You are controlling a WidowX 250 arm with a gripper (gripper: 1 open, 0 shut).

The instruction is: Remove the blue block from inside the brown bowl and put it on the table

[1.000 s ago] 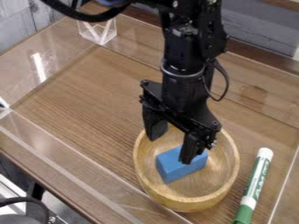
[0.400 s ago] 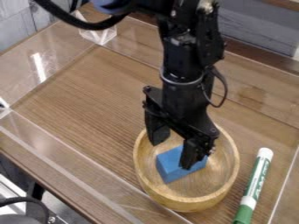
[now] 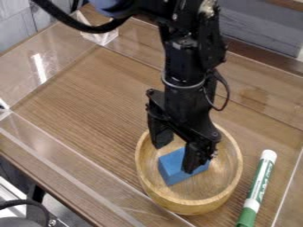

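Note:
The blue block lies inside the brown bowl, which sits on the table near the front. My black gripper points straight down into the bowl. Its jaws stand open, one finger left of the block and the other finger at the block's right side. The fingers straddle the block's top without squeezing it. The block's upper edge is partly hidden behind the fingers.
A green-and-white marker lies on the table just right of the bowl. Clear acrylic walls run along the table's edges, and a small clear stand sits at the back left.
The arm has moved down slightly toward the block. The gripper stays open over the block in the bowl.

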